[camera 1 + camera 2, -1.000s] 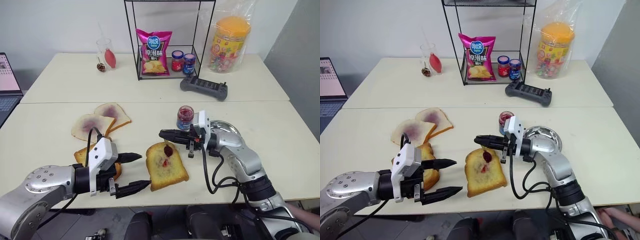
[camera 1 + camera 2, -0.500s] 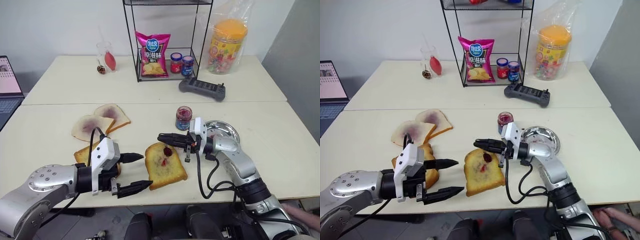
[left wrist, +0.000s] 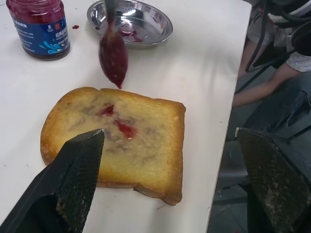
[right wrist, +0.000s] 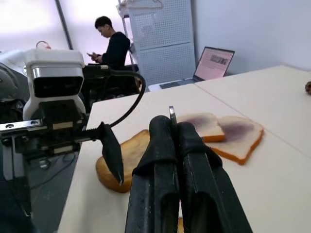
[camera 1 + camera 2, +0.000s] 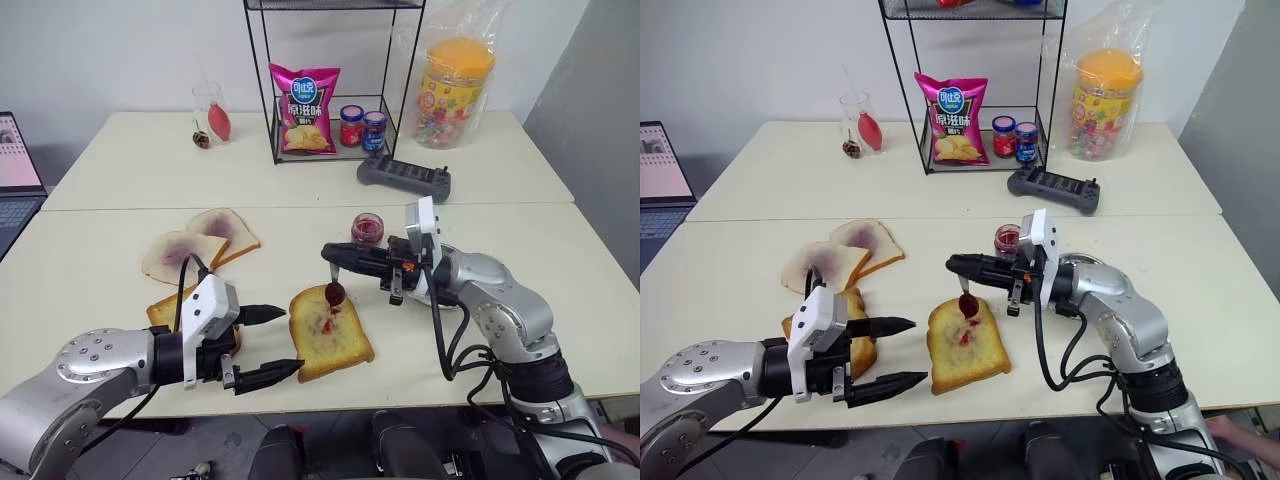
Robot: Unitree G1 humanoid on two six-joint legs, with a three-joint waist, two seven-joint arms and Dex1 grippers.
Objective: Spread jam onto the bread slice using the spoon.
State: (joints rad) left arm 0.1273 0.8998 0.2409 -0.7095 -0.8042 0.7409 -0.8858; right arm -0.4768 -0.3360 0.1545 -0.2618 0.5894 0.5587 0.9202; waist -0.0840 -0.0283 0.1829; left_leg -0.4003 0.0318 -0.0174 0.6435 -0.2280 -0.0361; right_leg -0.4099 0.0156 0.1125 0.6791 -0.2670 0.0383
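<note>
The toasted bread slice (image 5: pixel 331 333) lies near the table's front edge, with red jam smears at its middle (image 3: pixel 119 127). My right gripper (image 5: pixel 329 254) points left above the slice's far edge and is shut on the spoon's slim handle (image 4: pixel 171 113). The spoon hangs down from it, its jam-coated bowl (image 5: pixel 334 293) just above the bread's far edge (image 3: pixel 113 56). The jam jar (image 5: pixel 367 228) with a blue label stands behind the gripper. My left gripper (image 5: pixel 286 341) is open, level with the table, just left of the slice and holding nothing.
Two pale stained slices (image 5: pixel 205 245) lie to the left, and another toasted slice (image 5: pixel 163 310) sits under my left hand. A metal dish (image 3: pixel 131 22) is behind my right arm. A wire rack (image 5: pixel 330 100), black controller (image 5: pixel 405 178) and candy tub (image 5: pixel 455 88) stand at the back.
My right gripper has risen a little with the spoon, so the bowl now hangs steeper above the bread's far edge. The left gripper has stayed still and open.
</note>
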